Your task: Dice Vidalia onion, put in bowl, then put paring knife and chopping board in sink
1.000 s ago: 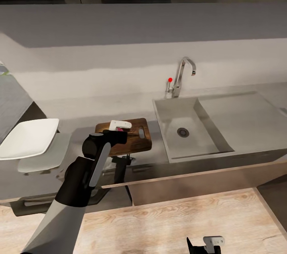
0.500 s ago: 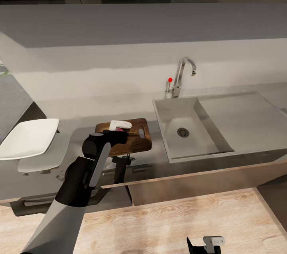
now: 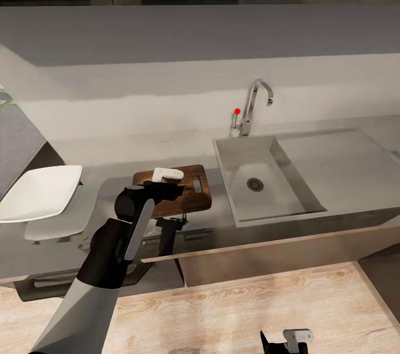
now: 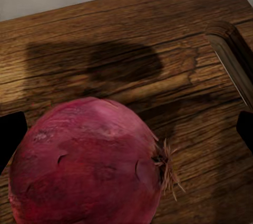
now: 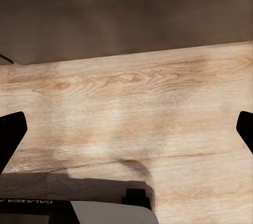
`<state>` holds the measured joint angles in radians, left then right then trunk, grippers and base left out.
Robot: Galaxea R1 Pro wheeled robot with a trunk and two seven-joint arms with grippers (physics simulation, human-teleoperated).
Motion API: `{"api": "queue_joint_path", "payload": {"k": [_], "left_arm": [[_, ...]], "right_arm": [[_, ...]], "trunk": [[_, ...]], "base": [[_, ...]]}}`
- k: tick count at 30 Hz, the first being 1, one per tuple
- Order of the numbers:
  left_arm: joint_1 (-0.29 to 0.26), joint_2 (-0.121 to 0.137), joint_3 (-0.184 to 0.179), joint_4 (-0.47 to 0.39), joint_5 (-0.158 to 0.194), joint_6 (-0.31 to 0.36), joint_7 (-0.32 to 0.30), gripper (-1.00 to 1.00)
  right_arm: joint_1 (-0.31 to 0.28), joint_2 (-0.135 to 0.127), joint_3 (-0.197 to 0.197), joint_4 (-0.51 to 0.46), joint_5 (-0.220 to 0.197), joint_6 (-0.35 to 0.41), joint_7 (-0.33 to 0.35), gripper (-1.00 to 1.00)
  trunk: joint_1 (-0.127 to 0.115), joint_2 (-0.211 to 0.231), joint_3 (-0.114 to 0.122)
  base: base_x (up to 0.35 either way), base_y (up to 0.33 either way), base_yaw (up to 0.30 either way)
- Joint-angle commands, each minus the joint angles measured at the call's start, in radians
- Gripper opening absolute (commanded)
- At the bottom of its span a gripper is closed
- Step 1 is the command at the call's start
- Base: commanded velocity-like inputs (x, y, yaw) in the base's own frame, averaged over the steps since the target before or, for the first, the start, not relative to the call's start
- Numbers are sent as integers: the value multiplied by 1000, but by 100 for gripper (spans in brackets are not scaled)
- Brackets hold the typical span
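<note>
On the chopping board (image 4: 132, 39), the Vidalia onion (image 4: 87, 163); sink (image 3: 244, 173) bare.

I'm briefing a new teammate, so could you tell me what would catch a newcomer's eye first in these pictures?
The big purple-red Vidalia onion on the wooden chopping board, between the left gripper fingertips spread wide of it. Next, the white bowl at the counter's left, and the grey sink with its red-knobbed tap on the right.
</note>
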<state>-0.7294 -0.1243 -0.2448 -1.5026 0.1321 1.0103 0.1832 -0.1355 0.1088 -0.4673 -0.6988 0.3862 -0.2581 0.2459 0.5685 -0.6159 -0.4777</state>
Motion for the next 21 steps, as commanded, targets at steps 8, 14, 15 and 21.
{"api": "queue_joint_path", "payload": {"k": [8, 14, 15, 21], "left_arm": [[-1, 0, 0, -4, 11, 4, 10, 100], [-1, 0, 2, -8, 11, 4, 10, 100], [-1, 0, 2, -9, 11, 4, 10, 100], [-1, 0, 3, -30, 9, 4, 11, 100]], "right_arm": [[-1, 2, -8, -1, 8, -4, 9, 100], [-1, 2, -8, -1, 8, -4, 10, 100], [-1, 2, -8, -1, 8, -4, 10, 100], [-1, 2, -8, -1, 8, -4, 10, 100]], "trunk": [[0, -1, 4], [0, -1, 13], [0, -1, 15], [0, -1, 25]], "base": [[0, 0, 0], [0, 0, 0], [0, 0, 0], [0, 0, 0]]}}
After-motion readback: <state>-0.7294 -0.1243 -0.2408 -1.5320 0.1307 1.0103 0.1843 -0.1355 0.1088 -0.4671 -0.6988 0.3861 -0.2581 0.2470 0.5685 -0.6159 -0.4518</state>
